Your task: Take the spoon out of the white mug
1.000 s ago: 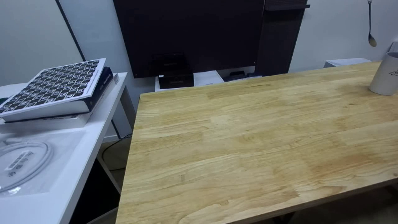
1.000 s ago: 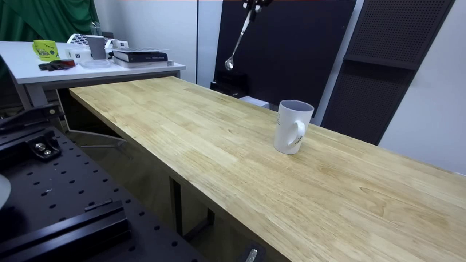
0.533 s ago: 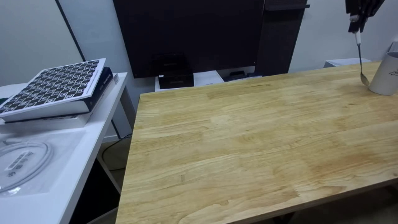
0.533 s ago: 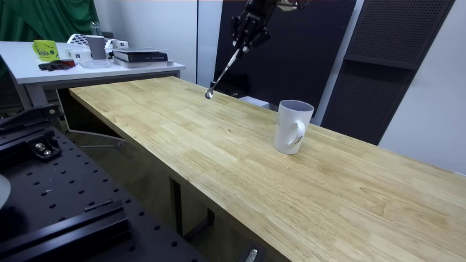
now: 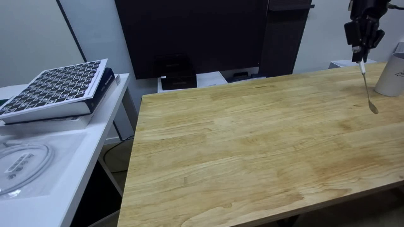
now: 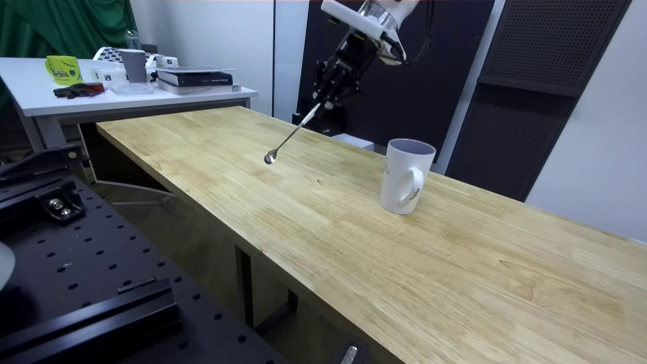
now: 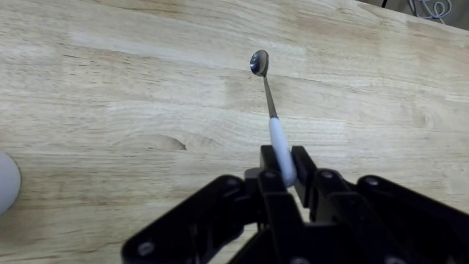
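The spoon has a silver bowl and neck and a white handle; it shows in both exterior views (image 5: 373, 107) (image 6: 271, 155) and in the wrist view (image 7: 280, 141). My gripper (image 7: 283, 154) is shut on the white handle's end; it also shows in both exterior views (image 5: 361, 56) (image 6: 322, 102). The spoon is outside the mug, tilted, bowl end down over the wooden table (image 6: 313, 217). I cannot tell whether the bowl touches the wood. The white mug stands upright beside it (image 6: 402, 177), partly cut off in an exterior view (image 5: 390, 75) and the wrist view (image 7: 6, 183).
A white side table (image 6: 76, 103) holds a stack of books (image 6: 194, 81), a yellow-green object (image 6: 64, 70) and a grey cup (image 6: 134, 65). A dark board (image 5: 195, 34) stands behind the wooden table. A black perforated base plate (image 6: 116, 253) lies alongside the front edge.
My gripper has come down into view with the spoon in its fingers. The spoon has moved down toward the table, its bowl leading. The mug has not moved.
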`<action>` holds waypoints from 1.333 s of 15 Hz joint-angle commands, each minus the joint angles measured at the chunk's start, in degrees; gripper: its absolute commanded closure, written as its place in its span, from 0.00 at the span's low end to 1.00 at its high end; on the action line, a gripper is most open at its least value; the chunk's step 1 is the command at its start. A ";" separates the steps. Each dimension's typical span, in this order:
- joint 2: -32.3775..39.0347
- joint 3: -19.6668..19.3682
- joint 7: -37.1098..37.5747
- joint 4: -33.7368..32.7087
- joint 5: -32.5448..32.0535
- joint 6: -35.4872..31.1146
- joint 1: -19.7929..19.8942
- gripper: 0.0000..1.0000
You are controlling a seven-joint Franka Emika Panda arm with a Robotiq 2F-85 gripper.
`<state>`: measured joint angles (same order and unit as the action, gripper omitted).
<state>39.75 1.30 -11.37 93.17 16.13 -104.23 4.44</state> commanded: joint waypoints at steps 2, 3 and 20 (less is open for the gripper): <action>5.43 1.01 0.89 -6.60 1.16 3.90 1.81 0.96; 5.80 1.00 0.96 -7.02 1.29 4.12 1.91 0.96; 15.53 0.70 3.15 -16.63 0.39 8.32 1.90 0.96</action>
<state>50.62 1.18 -10.90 83.25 16.83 -99.50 5.62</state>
